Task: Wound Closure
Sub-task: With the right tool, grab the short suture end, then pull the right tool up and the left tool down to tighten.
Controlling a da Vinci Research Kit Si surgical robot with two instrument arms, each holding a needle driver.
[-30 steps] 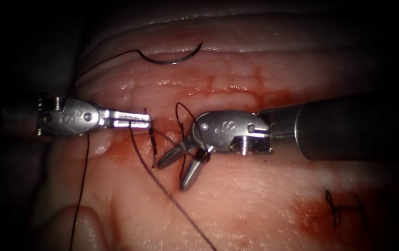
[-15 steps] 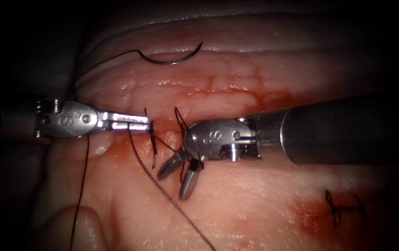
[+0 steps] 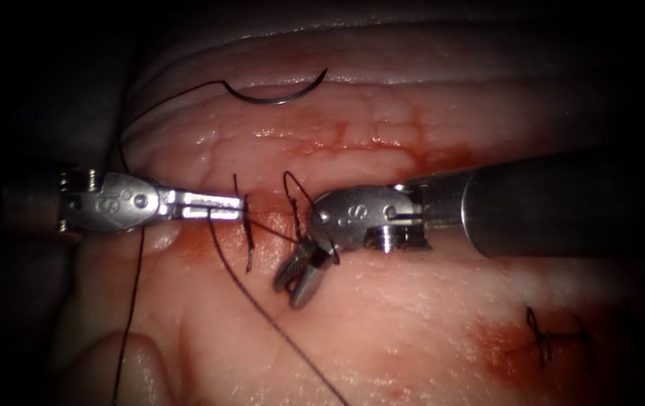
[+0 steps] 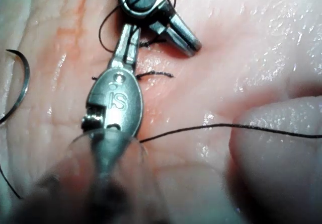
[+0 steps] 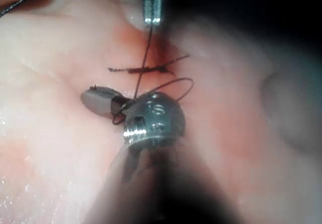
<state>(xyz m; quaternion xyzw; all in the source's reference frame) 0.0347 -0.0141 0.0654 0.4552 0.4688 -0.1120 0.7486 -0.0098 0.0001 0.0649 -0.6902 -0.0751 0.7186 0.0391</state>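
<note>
The needle [image 3: 277, 94] is seen lying free on the tissue [image 3: 383, 128] in the upper middle of the endoscope frame, well apart from both tools and held by neither; its curve opens upward, with its point toward the upper right, and no part of it is seen buried in the tissue. From its left end the thread [image 3: 262, 319] is carried off to the left edge of the tissue, and further strands are seen running down the lower left and lower middle of the frame. At the frame's centre a short taut strand is stretched roughly level across the cut [image 3: 251, 225], between the two tools; a stitch with upright ends stands just there, amid red fluid [image 3: 443, 158].

The left gripper [image 3: 232, 207] is clenched on the thread at the left side of the cut, its shaft lying level. The right gripper [image 3: 300, 274], entering from the right, is angled down and to the left, with a loop of thread draped round its wrist; its jaws are nearly closed, and whether thread is pinched between them cannot be told. A finished stitch [image 3: 544, 334] is seen at the lower right.
</note>
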